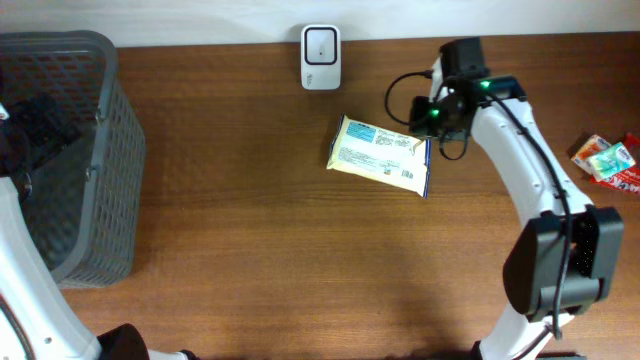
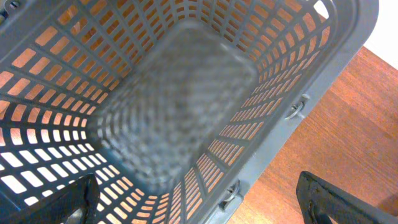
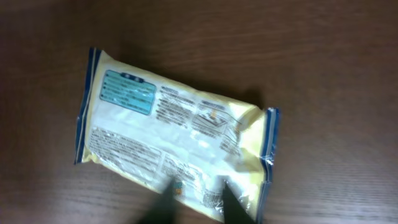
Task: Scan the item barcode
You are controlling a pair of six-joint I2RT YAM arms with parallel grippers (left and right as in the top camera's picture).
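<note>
Overhead, we find the packet [image 1: 380, 153] lying flat on the counter [image 1: 250, 220], print side up, just toward 5 o'clock of the white scanner [image 1: 320, 44] at the 12 o'clock edge. The right arm [image 1: 520, 150] reaches to the packet's 3 o'clock end. In the right wrist view, the right jaws stand slightly parted over the packet's edge and, as far as the blur allows, hold nothing. We judge the step in hand to be presenting the packet to the scanner. We can make out a barcode among the print, so the next move calls for turning that face toward the scanner. The grey basket [image 1: 125, 170] at 9 o'clock is empty, and the left jaws are spread wide above it. Small packets [image 1: 608, 160] lie at 3 o'clock.
</note>
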